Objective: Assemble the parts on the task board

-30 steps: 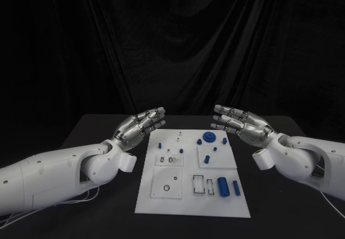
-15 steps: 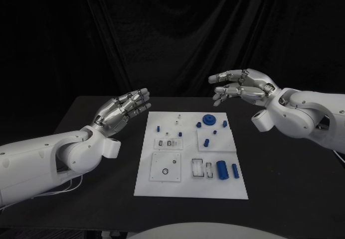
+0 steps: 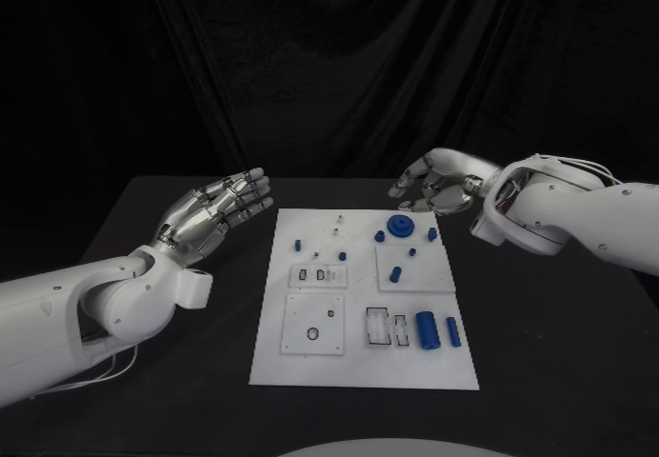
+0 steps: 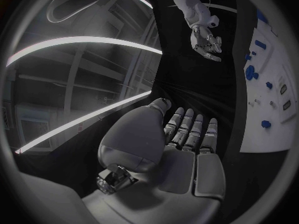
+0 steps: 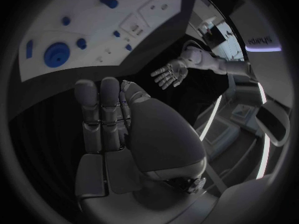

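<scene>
The white board lies mid-bench with small blue parts on it: a gear near its far edge, two cylinders toward its near right. The left robot hand hovers left of the board, fingers apart, holding nothing; the right robot hand hangs above the far right corner, fingers curled, empty

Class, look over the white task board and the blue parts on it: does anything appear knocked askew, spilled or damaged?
Nothing stands out. The task board lies flat and square on the black table, the blue parts sit on it, none on the table. The left hand and right hand hover beside it, holding nothing.
</scene>
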`<state>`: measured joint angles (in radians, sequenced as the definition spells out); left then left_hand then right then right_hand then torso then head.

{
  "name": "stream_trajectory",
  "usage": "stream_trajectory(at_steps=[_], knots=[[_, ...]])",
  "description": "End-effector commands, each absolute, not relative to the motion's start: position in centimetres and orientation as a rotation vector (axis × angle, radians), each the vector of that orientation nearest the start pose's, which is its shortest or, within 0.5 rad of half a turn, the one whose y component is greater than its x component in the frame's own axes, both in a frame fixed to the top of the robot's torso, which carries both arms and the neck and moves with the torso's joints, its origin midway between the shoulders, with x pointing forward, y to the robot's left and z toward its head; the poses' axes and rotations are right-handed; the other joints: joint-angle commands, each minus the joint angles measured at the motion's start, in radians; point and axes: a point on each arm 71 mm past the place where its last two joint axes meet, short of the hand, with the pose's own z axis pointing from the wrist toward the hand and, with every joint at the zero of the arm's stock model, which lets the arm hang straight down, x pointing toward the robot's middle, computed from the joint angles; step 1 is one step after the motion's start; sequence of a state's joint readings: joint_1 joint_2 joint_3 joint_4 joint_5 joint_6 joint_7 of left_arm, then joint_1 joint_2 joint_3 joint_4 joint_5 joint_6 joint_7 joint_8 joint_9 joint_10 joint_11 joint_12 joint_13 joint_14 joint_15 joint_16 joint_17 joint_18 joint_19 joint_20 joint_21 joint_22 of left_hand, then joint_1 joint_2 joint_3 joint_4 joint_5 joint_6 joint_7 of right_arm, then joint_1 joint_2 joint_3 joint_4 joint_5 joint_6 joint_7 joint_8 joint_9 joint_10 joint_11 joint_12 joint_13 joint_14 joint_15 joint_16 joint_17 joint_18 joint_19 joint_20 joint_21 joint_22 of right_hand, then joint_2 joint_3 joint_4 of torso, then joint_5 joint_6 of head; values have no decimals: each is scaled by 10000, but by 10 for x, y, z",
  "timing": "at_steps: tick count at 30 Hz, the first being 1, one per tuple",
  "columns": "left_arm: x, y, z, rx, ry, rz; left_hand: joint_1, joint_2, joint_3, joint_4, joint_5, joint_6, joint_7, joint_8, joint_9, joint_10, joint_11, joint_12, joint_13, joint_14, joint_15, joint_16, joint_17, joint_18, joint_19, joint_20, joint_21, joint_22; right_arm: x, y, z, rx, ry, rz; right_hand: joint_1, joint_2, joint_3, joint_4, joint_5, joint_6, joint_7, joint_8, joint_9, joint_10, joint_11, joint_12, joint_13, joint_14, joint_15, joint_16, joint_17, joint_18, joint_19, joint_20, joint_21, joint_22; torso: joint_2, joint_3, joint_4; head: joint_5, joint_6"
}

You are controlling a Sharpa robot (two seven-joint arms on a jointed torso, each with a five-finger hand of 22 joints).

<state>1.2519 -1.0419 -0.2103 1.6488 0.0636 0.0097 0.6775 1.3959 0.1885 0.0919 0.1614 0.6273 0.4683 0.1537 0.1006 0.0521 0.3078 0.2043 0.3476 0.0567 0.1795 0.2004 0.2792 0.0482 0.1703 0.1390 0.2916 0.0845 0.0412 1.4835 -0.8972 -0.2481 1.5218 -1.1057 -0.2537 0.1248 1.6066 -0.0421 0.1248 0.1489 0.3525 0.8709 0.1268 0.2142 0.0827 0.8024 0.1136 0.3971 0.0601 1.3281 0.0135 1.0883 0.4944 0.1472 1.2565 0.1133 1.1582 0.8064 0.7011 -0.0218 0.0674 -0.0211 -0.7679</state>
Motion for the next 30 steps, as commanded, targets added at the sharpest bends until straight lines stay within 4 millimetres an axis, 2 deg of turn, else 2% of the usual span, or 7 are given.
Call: stream_trajectory(at_steps=[1, 3, 8, 14, 18, 23, 30], knots=[[437, 266, -167, -9115, 10646, -20007, -47, -39, 71, -26, 63, 14, -31, -32, 9, -6, 66, 22, 7, 67, 36, 60, 8, -94, 87, 8, 51, 15, 502, -223, -120, -3613, 15689, 4956, -246, -323, 326, 288, -512, 124, -91, -180, 32, 344, -43, -350, 24, 450, -76, 689, 1235, -240, 450, -17, 734, 1176, 417, -144, 226, -229, 172], [437, 266, -167, -9104, 10632, -20038, -51, -45, 80, -35, 67, 4, -29, -36, 7, -2, 70, 26, 7, 79, 43, 76, 9, -100, 107, 9, 63, 20, 502, -220, -119, -4178, 15435, 4338, -472, -543, 395, 470, -992, 138, -229, -310, 58, 497, -86, -568, 34, 649, -170, 969, 1774, -300, 653, -101, 1050, 1690, 528, -174, 315, -353, 286], [437, 265, -167, -9101, 10635, -20104, -55, -45, 100, -46, 73, 14, -26, -36, 8, 1, 79, 30, 7, 94, 53, 95, 11, -109, 126, 10, 74, 24, 500, -215, -118, -4947, 15021, 3543, -675, -759, 401, 599, -1321, 97, -328, -480, 93, 640, -146, -787, 47, 928, -303, 1349, 2582, -431, 954, -219, 1461, 2405, 727, -228, 504, -612, 442], [436, 263, -166, -9080, 10628, -20202, -64, -39, 148, -68, 90, 22, -12, -41, 8, -1, 95, 29, 5, 125, 74, 139, 14, -131, 163, 11, 95, 33, 500, -214, -119, -5222, 15007, 3211, -699, -792, 455, 618, -1352, 61, -252, -597, 107, 828, -178, -862, 59, 1066, -304, 1470, 2861, -497, 1120, -246, 1665, 2764, 844, -257, 609, -771, 442], [434, 261, -166, -9043, 10649, -20341, -75, -16, 209, -85, 124, 60, -4, -37, 12, 5, 98, 38, 6, 143, 85, 165, 15, -152, 190, 9, 112, 38, 498, -214, -120, -5299, 15013, 3180, -728, -822, 461, 635, -1399, 65, -262, -635, 118, 916, -187, -901, 59, 1116, -299, 1505, 2950, -518, 1177, -243, 1735, 2886, 902, -268, 683, -842, 597], [432, 258, -165, -8998, 10666, -20461, -81, -19, 235, -98, 140, 63, 19, -39, 12, -20, 95, 16, 1, 108, 85, 127, 5, -163, 171, 6, 100, 31, 496, -214, -122, -5350, 15117, 3147, -914, -942, 377, 744, -1804, 77, -259, -744, 150, 1053, -202, -1057, 58, 1189, -303, 1544, 3117, -536, 1229, -240, 1816, 3033, 947, -278, 717, -854, 624], [431, 258, -165, -8983, 10670, -20431, -106, -3, 315, -117, 169, 222, 95, -3, 31, -1, 92, 41, 5, 85, 78, 133, 1, -181, 157, -4, 92, 24, 493, -215, -124, -5423, 15260, 3161, -1046, -962, 314, 855, -2085, 119, -284, -826, 193, 1447, -277, -1012, 130, 1193, -297, 1508, 3155, -538, 1215, -235, 1821, 3078, 894, -337, 685, -798, 541]])
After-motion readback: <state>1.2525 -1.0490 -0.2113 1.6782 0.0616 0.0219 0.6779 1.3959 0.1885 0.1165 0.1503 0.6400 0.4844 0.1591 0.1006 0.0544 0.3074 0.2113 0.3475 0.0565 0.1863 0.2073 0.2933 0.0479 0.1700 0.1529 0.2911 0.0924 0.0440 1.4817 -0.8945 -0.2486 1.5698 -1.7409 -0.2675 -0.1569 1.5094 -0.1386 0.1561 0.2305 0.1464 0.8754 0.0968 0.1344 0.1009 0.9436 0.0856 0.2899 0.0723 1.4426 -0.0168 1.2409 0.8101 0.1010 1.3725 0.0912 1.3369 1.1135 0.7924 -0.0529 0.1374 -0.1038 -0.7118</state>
